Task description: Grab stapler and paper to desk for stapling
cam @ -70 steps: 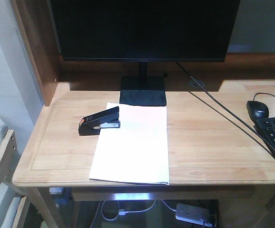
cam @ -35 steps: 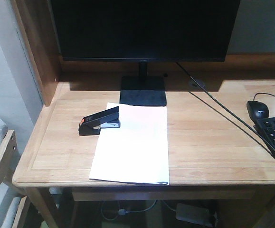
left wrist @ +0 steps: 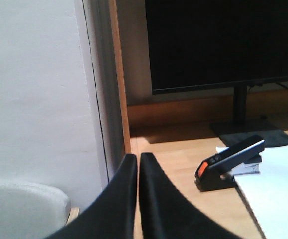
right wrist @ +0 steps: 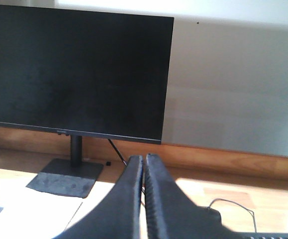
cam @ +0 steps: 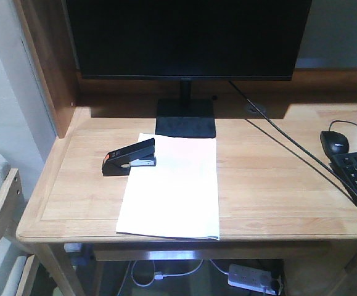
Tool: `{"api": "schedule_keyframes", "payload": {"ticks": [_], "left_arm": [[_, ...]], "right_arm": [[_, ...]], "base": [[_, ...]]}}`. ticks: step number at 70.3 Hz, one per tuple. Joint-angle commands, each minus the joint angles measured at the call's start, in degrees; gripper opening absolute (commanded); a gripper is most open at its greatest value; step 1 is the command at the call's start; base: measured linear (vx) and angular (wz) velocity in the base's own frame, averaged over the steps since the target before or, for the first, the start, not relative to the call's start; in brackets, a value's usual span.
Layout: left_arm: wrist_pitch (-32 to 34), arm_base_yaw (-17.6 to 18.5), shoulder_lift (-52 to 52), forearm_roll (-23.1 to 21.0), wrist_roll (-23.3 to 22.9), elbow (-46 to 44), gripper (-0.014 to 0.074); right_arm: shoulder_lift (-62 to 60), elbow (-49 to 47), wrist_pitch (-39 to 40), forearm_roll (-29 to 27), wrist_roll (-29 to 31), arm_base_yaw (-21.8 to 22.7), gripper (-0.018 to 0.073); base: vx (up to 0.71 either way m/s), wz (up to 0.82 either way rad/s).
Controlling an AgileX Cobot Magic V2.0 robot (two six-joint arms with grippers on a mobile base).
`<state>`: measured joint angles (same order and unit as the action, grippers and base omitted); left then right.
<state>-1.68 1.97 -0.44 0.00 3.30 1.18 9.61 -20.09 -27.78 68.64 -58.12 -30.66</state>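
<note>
Black plastic with an orange-red rear, the stapler (cam: 129, 158) is judged rigid and light enough to be pinched across its narrow sides near mid-length, while the paper (cam: 172, 188) beneath its nose is thin, limp and best lifted by an edge. On the desk (cam: 277, 185) the stapler's long axis is laid left to right, nose toward the monitor stand (cam: 185, 123), orange end left. Both the left gripper (left wrist: 138, 164) and right gripper (right wrist: 144, 167) are seen pressed together, holding nothing.
</note>
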Motion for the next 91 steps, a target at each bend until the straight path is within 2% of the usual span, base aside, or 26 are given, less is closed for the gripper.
{"api": "schedule_keyframes", "payload": {"ticks": [1, 17, 91], "left_arm": [[7.69, 0.25, -1.23, 0.0, -1.25, 0.82, -0.0006], [7.7, 0.25, -1.23, -1.11, -1.25, 0.82, -0.0006], [7.64, 0.25, -1.17, -1.11, -1.25, 0.82, -0.0006]], "right_arm": [[0.61, -1.4, 1.57, 2.4, -0.08, 0.38, -0.001], [0.61, -1.4, 1.68, 2.39, -0.08, 0.38, -0.001], [0.61, -1.4, 1.58, 2.39, -0.01, 0.38, -0.001]], "base": [[0.0, 0.0], [0.0, 0.0], [0.0, 0.0]]}}
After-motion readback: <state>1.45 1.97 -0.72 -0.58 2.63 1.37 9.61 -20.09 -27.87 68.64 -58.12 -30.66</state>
